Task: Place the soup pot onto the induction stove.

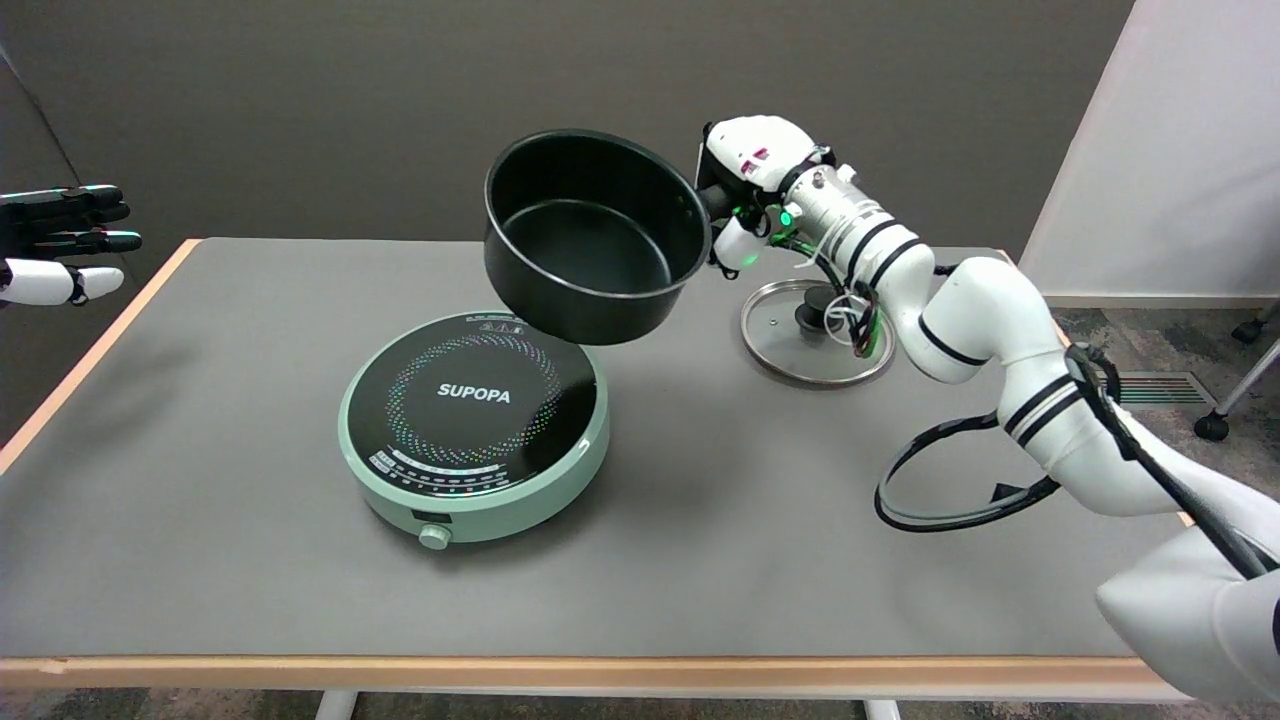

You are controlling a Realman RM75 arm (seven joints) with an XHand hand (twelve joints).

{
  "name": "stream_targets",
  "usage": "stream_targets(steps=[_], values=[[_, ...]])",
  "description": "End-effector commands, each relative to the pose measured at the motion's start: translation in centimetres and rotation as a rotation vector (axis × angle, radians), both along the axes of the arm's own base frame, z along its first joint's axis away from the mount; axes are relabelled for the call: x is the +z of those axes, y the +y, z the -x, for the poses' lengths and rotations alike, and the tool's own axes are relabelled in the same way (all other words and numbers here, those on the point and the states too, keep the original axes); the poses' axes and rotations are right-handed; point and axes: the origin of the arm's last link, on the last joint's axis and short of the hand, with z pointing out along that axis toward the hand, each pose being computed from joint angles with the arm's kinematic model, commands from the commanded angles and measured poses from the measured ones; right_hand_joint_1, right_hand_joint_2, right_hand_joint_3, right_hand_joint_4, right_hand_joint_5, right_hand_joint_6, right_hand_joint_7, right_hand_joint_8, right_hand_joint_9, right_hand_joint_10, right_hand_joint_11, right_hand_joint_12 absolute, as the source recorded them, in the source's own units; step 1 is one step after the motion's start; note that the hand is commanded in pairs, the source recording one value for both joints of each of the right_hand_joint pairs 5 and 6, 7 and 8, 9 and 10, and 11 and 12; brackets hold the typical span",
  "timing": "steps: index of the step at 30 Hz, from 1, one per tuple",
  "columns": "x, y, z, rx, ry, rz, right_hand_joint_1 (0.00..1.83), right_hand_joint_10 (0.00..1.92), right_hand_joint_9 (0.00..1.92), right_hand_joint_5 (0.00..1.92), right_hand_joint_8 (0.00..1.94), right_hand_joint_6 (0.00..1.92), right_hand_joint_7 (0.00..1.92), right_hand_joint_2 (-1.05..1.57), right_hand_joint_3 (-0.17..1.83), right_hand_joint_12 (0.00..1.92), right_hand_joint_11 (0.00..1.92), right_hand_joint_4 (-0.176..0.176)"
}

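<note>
Gripping the round, matte-black soup pot (590,240) by its right side, the robot hand (745,195) holds it tilted above the round, mint-green, glass-topped induction stove (475,425).

The soup pot (590,240) looked matt black with a shiny metal rim — the induction stove (474,430) had a glossy black top and smooth green plastic body.

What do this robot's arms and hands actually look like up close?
The right arm is glossy white, built of rounded segments with black bands at the joints. A black cable loops loosely beside it, and thinner wires bunch near a ribbed silver wrist with a green light. Its robot hand has a white shell with small red marks and black parts. The left robot hand shows black fingers and a white one banded black.
</note>
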Motion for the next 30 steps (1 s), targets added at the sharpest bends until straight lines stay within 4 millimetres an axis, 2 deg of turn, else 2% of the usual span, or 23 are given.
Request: stream_targets(steps=[1, 7, 12, 20, 24, 30], values=[[1.9, 1.7, -0.4, -0.035, 0.024, 0.293, 1.31, 1.74, 1.74, 1.74, 1.74, 1.74, 1.74, 0.15, 1.55, 1.74, 1.74, -0.090], [-0.4, 2.9, -0.1, -0.066, 0.006, 0.431, 1.32, 1.73, 1.73, 1.73, 1.73, 1.73, 1.73, 0.10, 1.58, 1.73, 1.73, -0.095], [-3.7, 2.9, 1.1, -0.124, -0.001, 0.478, 1.33, 1.71, 1.71, 1.71, 1.71, 1.71, 1.71, 0.05, 1.62, 1.71, 1.71, -0.101], [-9.6, 2.7, 1.2, -0.163, -0.012, 0.476, 1.34, 1.70, 1.70, 1.70, 1.70, 1.70, 1.70, 0.03, 1.66, 1.70, 1.70, -0.105], [-11.4, 2.8, 0.8, -0.201, -0.006, 0.474, 1.34, 1.70, 1.70, 1.70, 1.70, 1.70, 1.70, 0.01, 1.68, 1.70, 1.70, -0.107], [-13.1, 2.8, -1.1, -0.226, -0.003, 0.477, 1.35, 1.70, 1.70, 1.70, 1.70, 1.70, 1.70, 0.00, 1.70, 1.70, 1.70, -0.109]])
